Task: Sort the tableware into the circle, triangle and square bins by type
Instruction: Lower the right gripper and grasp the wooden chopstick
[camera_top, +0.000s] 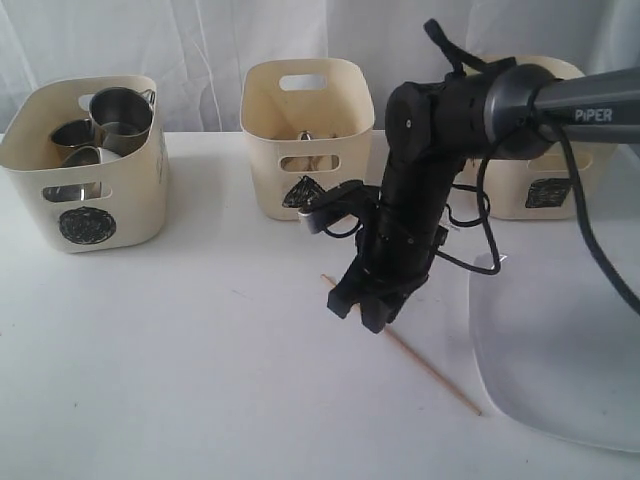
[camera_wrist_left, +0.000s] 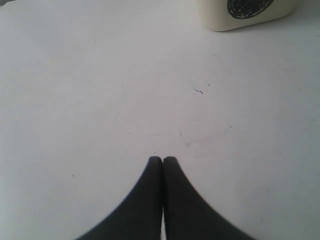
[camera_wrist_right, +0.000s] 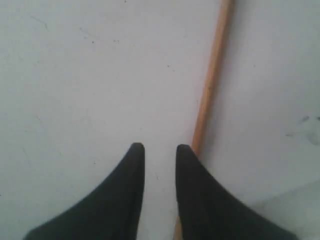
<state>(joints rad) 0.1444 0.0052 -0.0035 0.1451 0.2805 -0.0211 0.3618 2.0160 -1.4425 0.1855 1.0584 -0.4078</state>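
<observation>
Right end effector (camera_wrist_right: 160, 146), narrowly parted and empty, hangs over one chopstick (camera_wrist_right: 212, 75); three bins (camera_top: 262, 130), one plate (camera_top: 560, 340).

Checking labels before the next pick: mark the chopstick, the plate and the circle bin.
chopstick (camera_top: 435, 375), exterior view, on its bare wooden shaft.
plate (camera_top: 560, 350), exterior view, on its bare middle.
circle bin (camera_top: 85, 225), exterior view, on the front wall's scribble.

In the exterior view the right arm (camera_top: 440, 120) covers much of the square bin (camera_top: 575, 175), and the right tool (camera_top: 372, 300) hides a stretch of the chopstick (camera_top: 440, 378), which in the right wrist view runs off the top edge. The plate (camera_top: 560, 340) is cut by the right and lower edges. What lies inside the triangle bin (camera_top: 265, 140) is too small to name. In the left wrist view the top edge crops the circle bin (camera_wrist_left: 215, 20)
</observation>
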